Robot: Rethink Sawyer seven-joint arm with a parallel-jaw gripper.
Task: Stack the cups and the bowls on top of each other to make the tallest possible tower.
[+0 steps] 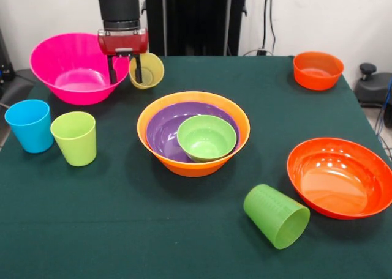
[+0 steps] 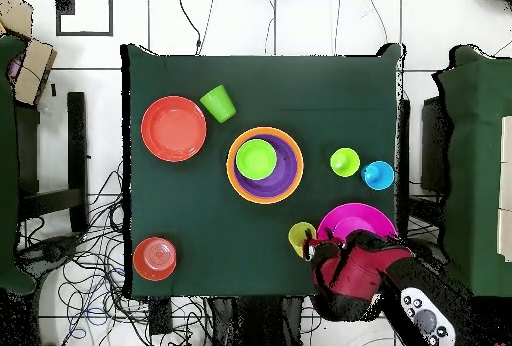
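Pinching the yellow cup (image 1: pixel 147 70) by its rim in my claw (image 1: pixel 126 70) beside the pink bowl (image 1: pixel 75 68), I judged it needed righting and centring over the green bowl (image 1: pixel 206 137) topping the stack mid-desk (image 1: pixel 122 230).

A dark green cloth covers the surface (image 1: pixel 202 230). Directly on it sit the large pink bowl (image 1: pixel 72 68), the blue cup (image 1: pixel 30 125) beside the lime green cup (image 1: pixel 75 138), and the large orange bowl (image 1: pixel 193 159) at the centre. The small orange bowl (image 1: pixel 318 70) and the wide red-orange bowl (image 1: pixel 340 177) also rest there, and the darker green cup (image 1: pixel 276 216) lies tipped on its side.
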